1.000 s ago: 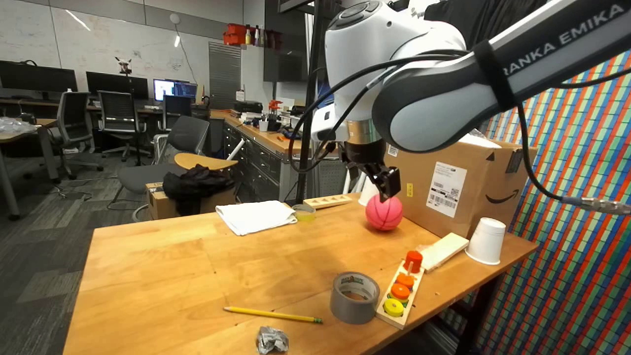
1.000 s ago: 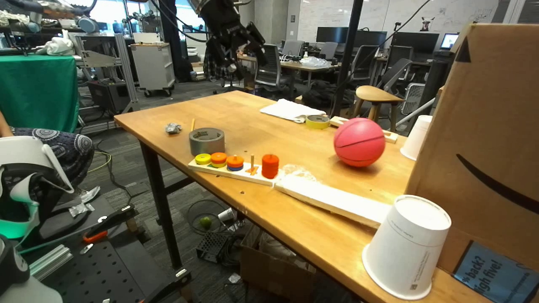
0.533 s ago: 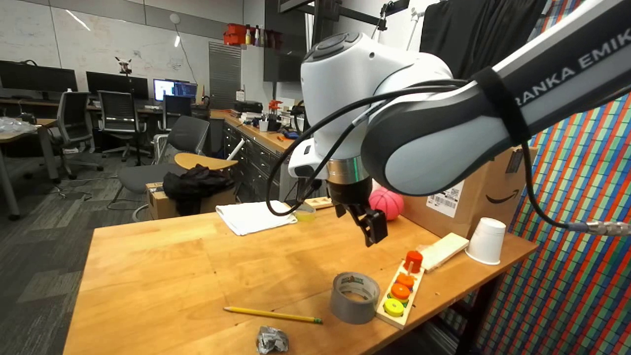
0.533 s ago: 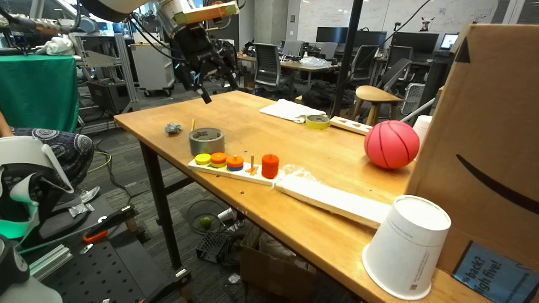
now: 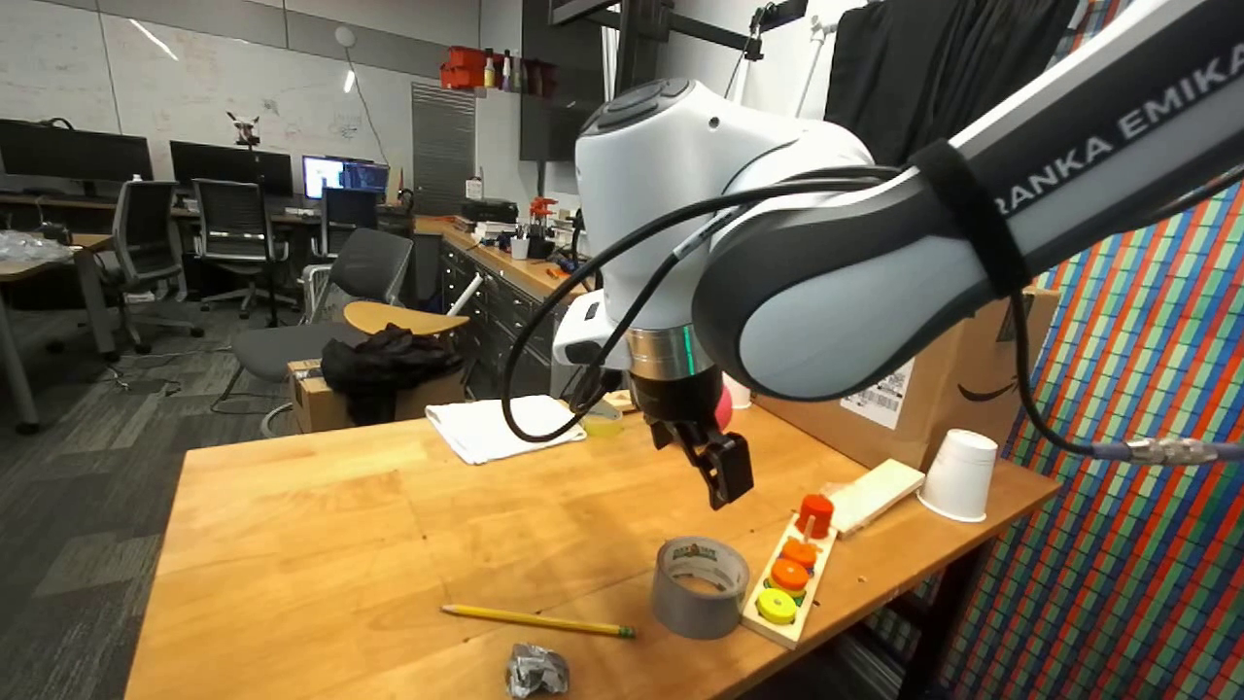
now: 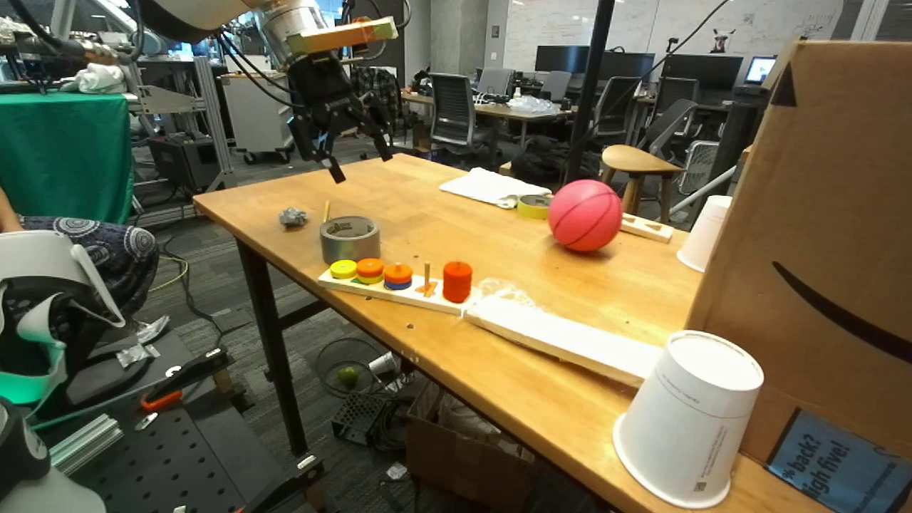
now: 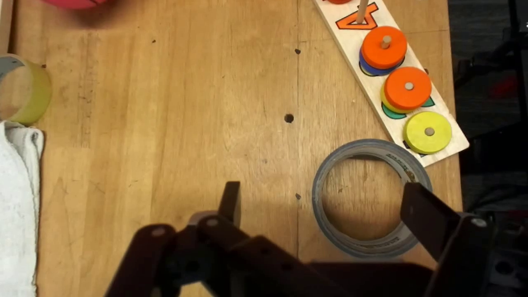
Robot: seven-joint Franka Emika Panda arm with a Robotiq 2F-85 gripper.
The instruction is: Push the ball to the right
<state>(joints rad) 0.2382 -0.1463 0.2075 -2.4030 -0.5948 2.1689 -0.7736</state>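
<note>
The reddish-pink ball (image 6: pixel 585 215) with thin dark seams rests on the wooden table, in front of the yellow tape roll and slotted wooden strip. In an exterior view most of it is hidden behind my gripper, with only a pink edge (image 5: pixel 724 408) showing. In the wrist view only its lower edge (image 7: pixel 78 3) shows at the top left. My gripper (image 6: pixel 361 162) is open and empty, above the table and well apart from the ball. In the wrist view the fingers (image 7: pixel 321 194) are spread wide, above the grey tape roll (image 7: pixel 319 202).
A peg board with coloured discs (image 6: pixel 388 285) and a wooden plank (image 6: pixel 563 335) lie along the table edge. A cardboard box (image 6: pixel 812 235) and white cups (image 6: pixel 687 420) stand at one end. A white cloth (image 5: pixel 505 428), pencil (image 5: pixel 535 619) and foil lump (image 5: pixel 536 671) lie on the table.
The ball first moved towards the box, then rolled back away from it, past its earlier place. My gripper has come down and moved away from the ball, staying open.
</note>
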